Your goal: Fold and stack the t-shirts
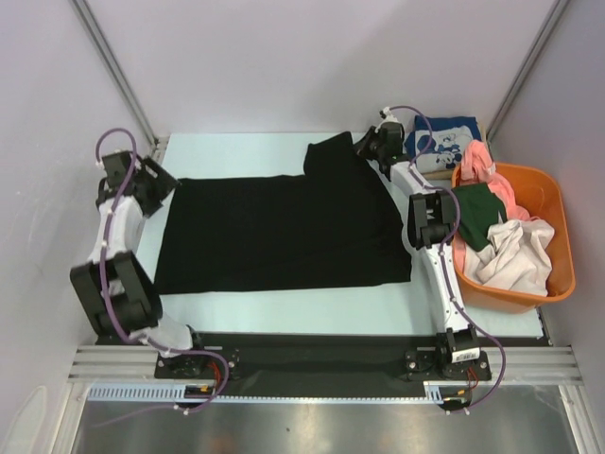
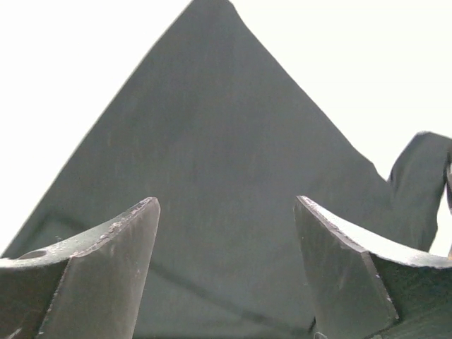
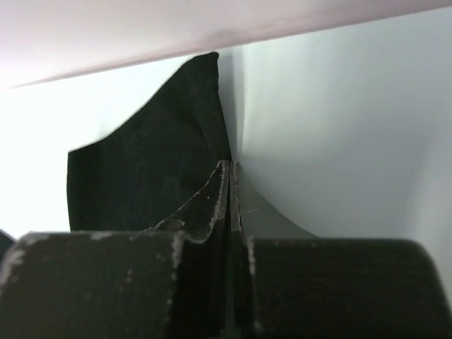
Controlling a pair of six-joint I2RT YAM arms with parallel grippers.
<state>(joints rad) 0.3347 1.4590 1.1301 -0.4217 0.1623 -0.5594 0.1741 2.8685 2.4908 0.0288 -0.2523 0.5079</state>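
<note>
One tee in work | black t-shirt [image 1: 284, 232] spread flat, centre | its 1 o'clock sleeve [image 1: 331, 156] pinched by closed right gripper [image 3: 230, 164] | left gripper [image 2: 226, 201] held wide apart, empty, 9 o'clock | navy tee [image 1: 442, 142] laid aside, 2 o'clock | pink tee [image 1: 482, 165], dark green tee [image 1: 477, 213], off-white tee [image 1: 515, 255] unfolded in basket [image 1: 560, 248], 3 o'clock

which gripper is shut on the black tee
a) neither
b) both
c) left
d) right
d: in the right wrist view the right gripper is pressed closed on a fold of the black tee, while the left gripper hangs wide open over the cloth.
</note>
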